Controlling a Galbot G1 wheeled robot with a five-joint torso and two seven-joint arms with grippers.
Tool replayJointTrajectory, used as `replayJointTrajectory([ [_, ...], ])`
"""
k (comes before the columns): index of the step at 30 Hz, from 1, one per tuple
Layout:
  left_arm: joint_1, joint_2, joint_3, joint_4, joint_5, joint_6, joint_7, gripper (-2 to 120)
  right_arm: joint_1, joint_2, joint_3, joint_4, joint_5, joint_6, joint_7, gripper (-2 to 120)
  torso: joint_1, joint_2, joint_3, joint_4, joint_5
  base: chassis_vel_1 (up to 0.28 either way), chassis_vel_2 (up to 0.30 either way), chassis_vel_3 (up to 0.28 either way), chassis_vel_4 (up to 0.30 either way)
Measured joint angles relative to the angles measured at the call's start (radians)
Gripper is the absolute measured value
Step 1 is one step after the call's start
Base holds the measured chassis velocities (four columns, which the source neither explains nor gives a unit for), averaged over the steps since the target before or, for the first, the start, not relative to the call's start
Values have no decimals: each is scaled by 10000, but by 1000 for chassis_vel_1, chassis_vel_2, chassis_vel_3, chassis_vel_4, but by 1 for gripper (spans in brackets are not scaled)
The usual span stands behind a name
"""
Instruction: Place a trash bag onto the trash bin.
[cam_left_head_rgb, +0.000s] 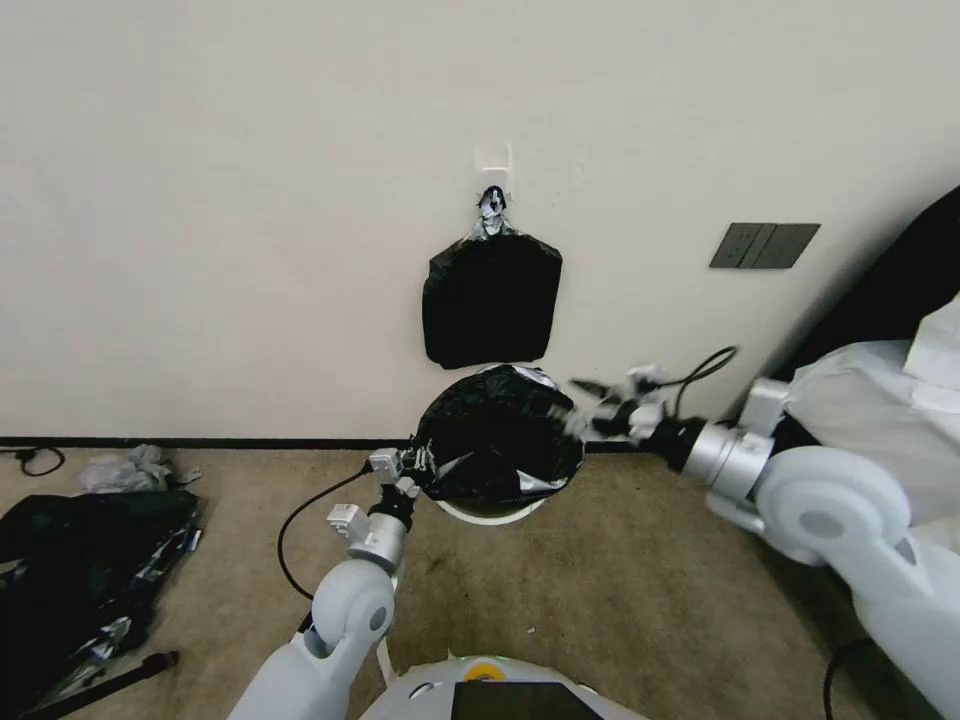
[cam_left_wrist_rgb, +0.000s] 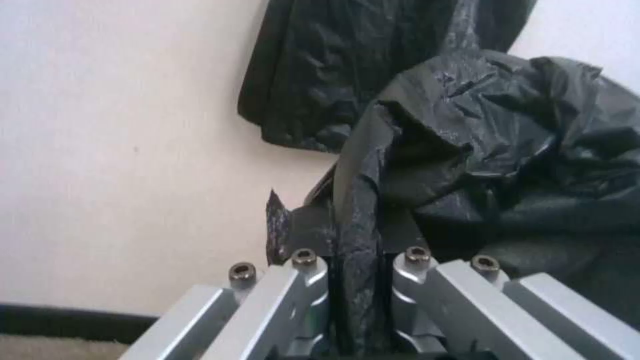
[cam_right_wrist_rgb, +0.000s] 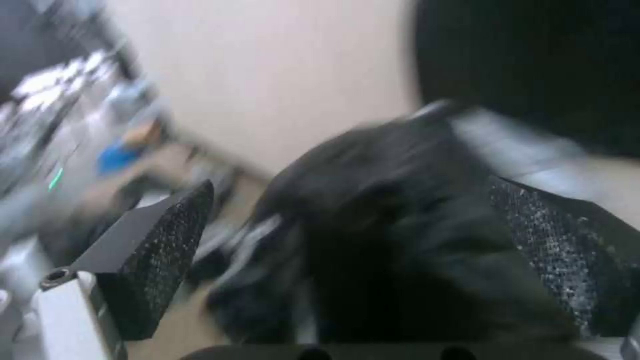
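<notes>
The glossy black trash bag (cam_left_head_rgb: 495, 440) lies bunched over the top of the cream-white trash bin (cam_left_head_rgb: 490, 515), of which a strip of rim shows at the near side. My left gripper (cam_left_head_rgb: 415, 465) is at the bag's left edge. In the left wrist view it (cam_left_wrist_rgb: 357, 300) is shut on a fold of the bag (cam_left_wrist_rgb: 480, 150). My right gripper (cam_left_head_rgb: 590, 400) hovers at the bag's right edge, blurred. The right wrist view shows its fingers (cam_right_wrist_rgb: 167, 250) spread wide, open, with the bag (cam_right_wrist_rgb: 373, 200) beyond them.
A flat bundle of black bags (cam_left_head_rgb: 490, 300) hangs on the wall just above the bin. A dark heap (cam_left_head_rgb: 80, 570) lies on the carpet at the far left. A white covered object (cam_left_head_rgb: 880, 400) stands at the right. A wall socket (cam_left_head_rgb: 765, 245) is up right.
</notes>
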Motion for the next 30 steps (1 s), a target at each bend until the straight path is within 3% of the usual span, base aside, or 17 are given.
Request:
replayJointTrajectory([
  [2,54,64,28,-9,537,-64,34,5,57,-200,-767,77,-919,-98,-594,100,0,0,0,-1,5,0,0,0,0],
  [5,108,79,49,-42,916,-174,89,5,266,-301,-1419,64,-1215,-119,-605,100,0,0,0,1,1,0,0,0,0],
  [10,244,46,134,-123,1816,-515,298,5,1536,129,-3534,-250,-1102,-680,1152,94,0,0,1,3,5,0,0,0,0],
  [13,281,37,145,-157,1885,-557,319,5,1789,397,-4019,-404,-860,-975,1794,86,1,0,1,4,4,0,0,0,0],
  [17,299,60,130,-181,1963,-605,350,5,1795,572,-4159,-428,274,-1310,2556,71,0,0,0,-1,2,0,0,0,0],
  [27,270,-42,171,-155,1948,-609,349,5,1588,514,-3909,-402,490,-1296,2638,39,0,0,0,-1,2,0,0,0,0],
  [28,236,-55,171,-96,1936,-609,340,5,1483,480,-3823,-357,477,-1235,2598,31,0,0,0,-1,4,0,0,0,0],
  [30,217,-62,171,-52,1926,-606,331,5,1432,466,-3779,-313,464,-1182,2559,28,0,0,0,-1,4,0,0,0,0],
])
